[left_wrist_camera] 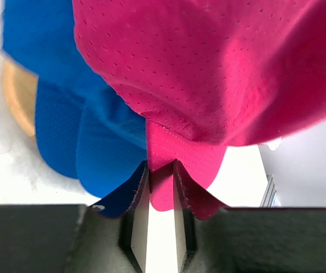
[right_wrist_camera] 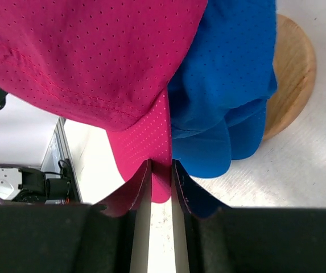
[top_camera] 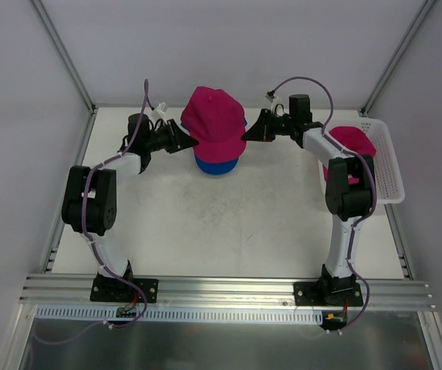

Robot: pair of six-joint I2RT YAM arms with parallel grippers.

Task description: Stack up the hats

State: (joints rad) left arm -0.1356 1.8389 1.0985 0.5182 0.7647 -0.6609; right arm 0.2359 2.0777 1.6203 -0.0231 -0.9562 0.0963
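White table (top_camera: 205, 231), upper centre: magenta hat (top_camera: 214, 116), pinched at opposite rims by left gripper (top_camera: 185, 142) and right gripper (top_camera: 246, 136), should be lowered level, centred onto blue hat (top_camera: 217, 164).

White table (top_camera: 205, 223) — round wooden disc (right_wrist_camera: 291, 74) mid-rear, white tray (top_camera: 390, 169) at rt edge

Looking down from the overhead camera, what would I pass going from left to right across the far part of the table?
left gripper → pinched pink hat → right gripper → second pink hat, lying in the white tray
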